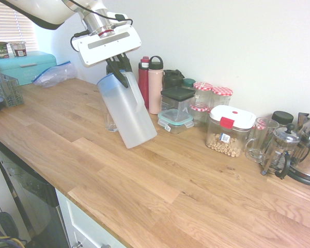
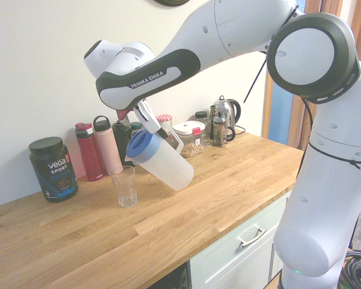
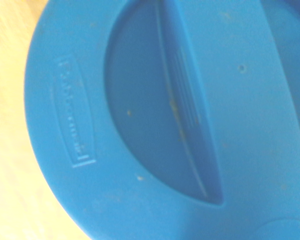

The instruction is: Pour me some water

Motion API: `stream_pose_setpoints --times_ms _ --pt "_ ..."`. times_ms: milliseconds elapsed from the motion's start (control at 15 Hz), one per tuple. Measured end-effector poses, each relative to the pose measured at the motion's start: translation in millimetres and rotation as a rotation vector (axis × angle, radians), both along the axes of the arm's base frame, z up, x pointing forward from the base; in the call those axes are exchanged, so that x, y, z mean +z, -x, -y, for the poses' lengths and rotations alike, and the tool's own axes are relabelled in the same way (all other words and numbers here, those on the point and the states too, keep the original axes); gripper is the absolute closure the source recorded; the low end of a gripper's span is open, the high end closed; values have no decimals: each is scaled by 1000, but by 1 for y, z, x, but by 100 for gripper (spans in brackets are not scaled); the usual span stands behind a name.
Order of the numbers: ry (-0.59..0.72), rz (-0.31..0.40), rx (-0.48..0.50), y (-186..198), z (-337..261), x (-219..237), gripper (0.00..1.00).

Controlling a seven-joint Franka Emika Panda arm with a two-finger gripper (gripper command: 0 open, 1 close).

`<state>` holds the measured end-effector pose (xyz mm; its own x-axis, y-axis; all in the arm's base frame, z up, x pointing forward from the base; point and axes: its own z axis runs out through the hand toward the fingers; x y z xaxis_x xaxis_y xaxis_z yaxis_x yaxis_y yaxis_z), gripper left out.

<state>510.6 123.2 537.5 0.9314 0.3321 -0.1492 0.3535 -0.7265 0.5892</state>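
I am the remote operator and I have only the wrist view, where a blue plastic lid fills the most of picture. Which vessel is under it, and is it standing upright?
Observer: A tall translucent white plastic jug; it is tilted, not upright.
Operator: To which thing is its lid end leaning?
Observer: Toward a clear, straight-sided drinking glass.
Operator: And this glass, how it stands?
Observer: Upright on the light wooden counter, with no water visible inside.
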Motion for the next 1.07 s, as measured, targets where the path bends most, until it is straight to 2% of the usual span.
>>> stream_pose_setpoints --times_ms 467,1067 --pt "100 42 42 -13 -15 -19 100" --pt "114 46 50 -13 -17 -20 100"
